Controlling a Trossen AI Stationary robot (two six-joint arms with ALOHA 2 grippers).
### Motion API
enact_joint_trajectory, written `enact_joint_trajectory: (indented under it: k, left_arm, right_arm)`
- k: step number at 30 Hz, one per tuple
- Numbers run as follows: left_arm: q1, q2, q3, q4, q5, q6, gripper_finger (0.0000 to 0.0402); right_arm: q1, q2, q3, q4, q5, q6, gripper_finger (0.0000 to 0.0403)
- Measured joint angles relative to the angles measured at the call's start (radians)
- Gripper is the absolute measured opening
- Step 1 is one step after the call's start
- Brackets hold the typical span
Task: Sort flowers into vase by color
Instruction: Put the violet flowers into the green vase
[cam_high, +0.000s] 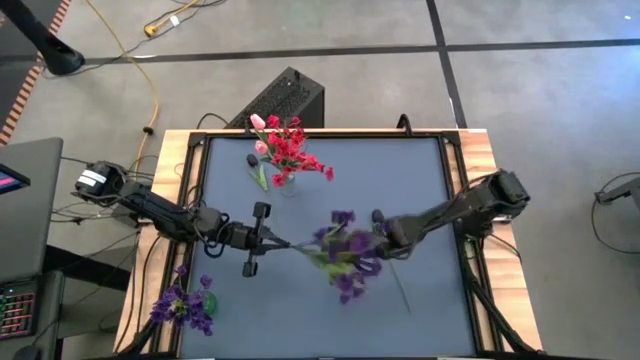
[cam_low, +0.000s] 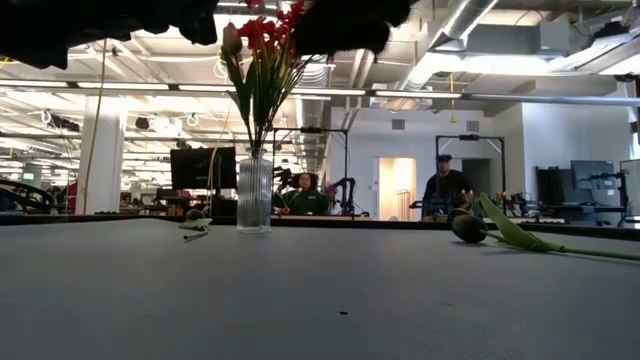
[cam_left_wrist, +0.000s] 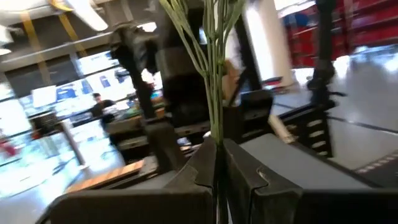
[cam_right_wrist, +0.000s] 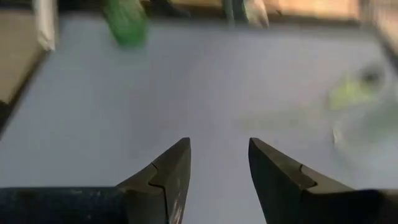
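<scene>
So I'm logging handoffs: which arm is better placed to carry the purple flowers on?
Left. The left gripper is shut on the purple flowers' stems, while the right gripper is open, holding nothing.

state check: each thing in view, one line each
left gripper: jaws shut on the purple bunch stems
right gripper: jaws open, empty, beside the purple bunch
purple bunch: held mid-table
glass vase: upright, holds red and pink flowers
second purple bunch: in green vase, front-left corner

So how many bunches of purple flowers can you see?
2: one purple bunch at mid-table, its stems held by the left end effector; another at the table's near-left corner. More may be hidden.
</scene>
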Motion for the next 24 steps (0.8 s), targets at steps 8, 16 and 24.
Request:
enact_joint_trajectory:
  k: [8,16,24]
  left_arm:
    - [-0.032,-0.003,-0.013,0.0,0.09,-0.025,0.0]
    - [-0.036,-0.003,-0.017,0.003,0.076,-0.051,0.0]
    - [-0.036,-0.003,-0.017,0.034,0.078,-0.06,0.0]
  right_arm:
    - [-0.068,0.009,-0.331,0.798,-0.107,-0.146,0.0189]
    - [-0.049,0.01,-0.405,1.197,-0.138,-0.344,0.0189]
    - [-0.02,0.011,-0.338,1.098,-0.123,-0.507,0.0185]
